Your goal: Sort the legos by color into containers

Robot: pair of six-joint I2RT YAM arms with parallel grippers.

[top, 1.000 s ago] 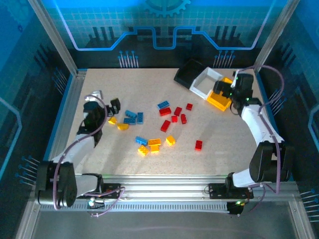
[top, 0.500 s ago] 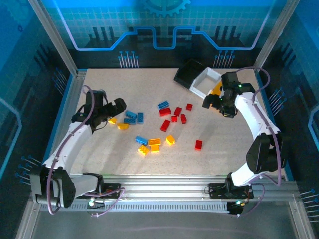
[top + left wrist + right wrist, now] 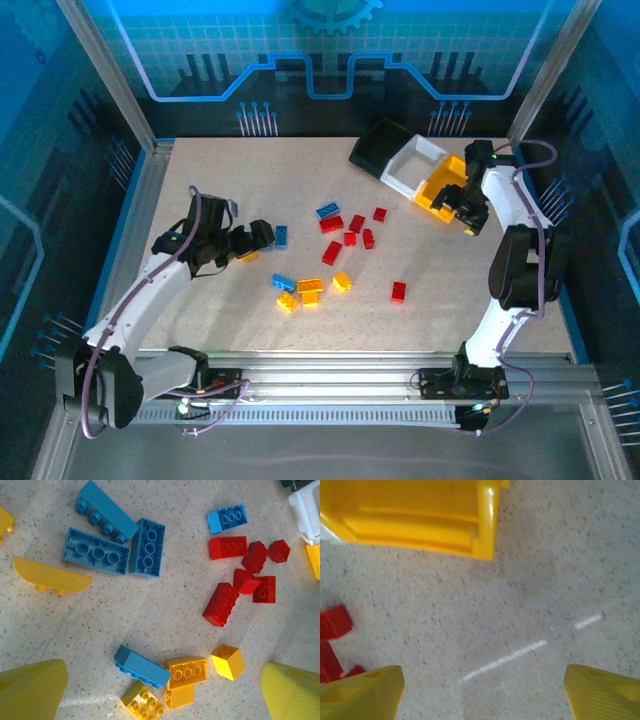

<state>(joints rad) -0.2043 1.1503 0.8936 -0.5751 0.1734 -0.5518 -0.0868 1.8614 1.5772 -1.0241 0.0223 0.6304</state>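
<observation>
Plainly, left jaws gape empty near blue legos (image 3: 112, 550), right jaws likewise (beside the yellow bin (image 3: 410, 515)).

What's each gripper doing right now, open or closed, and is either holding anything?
Left gripper: open, holding nothing.
Right gripper: open, holding nothing.

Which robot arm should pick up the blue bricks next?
The left one. The left gripper is open and hovers right by the blue bricks, which look close in its wrist camera. The right gripper is far off on the other side, next to the yellow bin.
</observation>
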